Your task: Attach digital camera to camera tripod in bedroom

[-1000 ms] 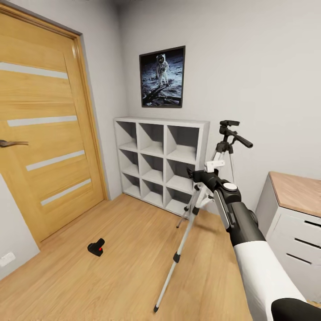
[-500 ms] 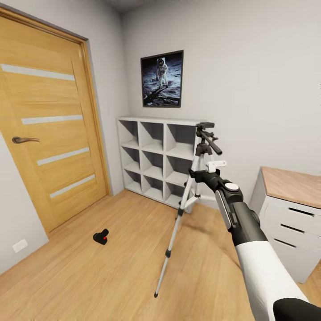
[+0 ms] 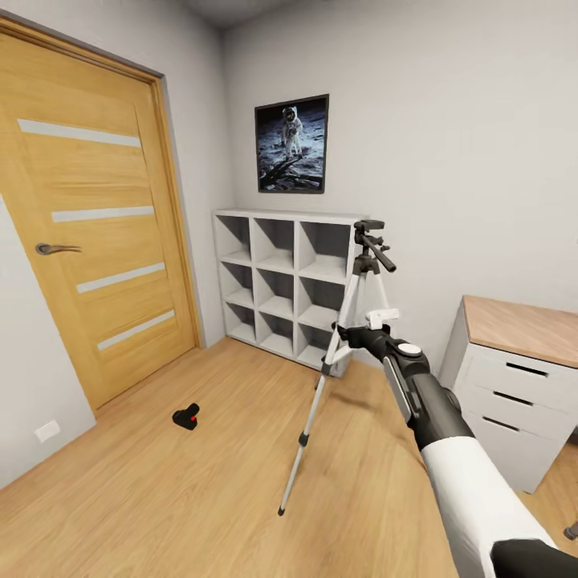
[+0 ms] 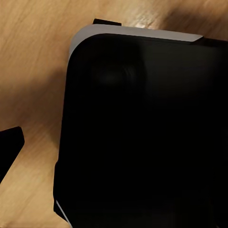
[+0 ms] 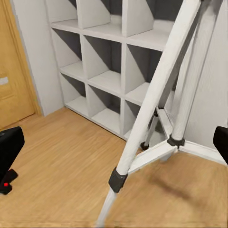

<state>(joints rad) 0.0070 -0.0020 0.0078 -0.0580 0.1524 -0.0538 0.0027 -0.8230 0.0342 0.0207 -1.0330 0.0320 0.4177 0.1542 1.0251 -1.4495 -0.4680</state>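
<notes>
Digital camera [image 3: 186, 417] lies on the light wood plank floor [image 3: 160, 498], red dot showing, out in the open between the oak door [image 3: 88, 233] and the camera tripod [image 3: 341, 337], well apart from both; in the right wrist view it appears small at the frame's edge [image 5: 5, 183], partly behind a dark fingertip. Tripod stands upright on the floor just in front of the white cube shelving [image 3: 281, 289], silver legs spread, one long leg reaching toward the robot, black head with its pan handle at the top, nothing mounted on it. Right hand [image 3: 353, 331] is held out at the end of the extended right arm, level with the upper part of the tripod legs and overlapping them in the head view; the right wrist view [image 5: 114, 142] looks straight at the legs, with a dark fingertip at each side of the frame, wide apart, so the hand is released and empty, legs between the fingers but no contact visible. Left hand: cannot tell its state; its wrist view is mostly a dark rounded body over floor planks. Framed astronaut picture [image 3: 292, 144] hangs on the grey wall above the shelving; white drawer unit with a wood top [image 3: 514, 377] stands at the right
</notes>
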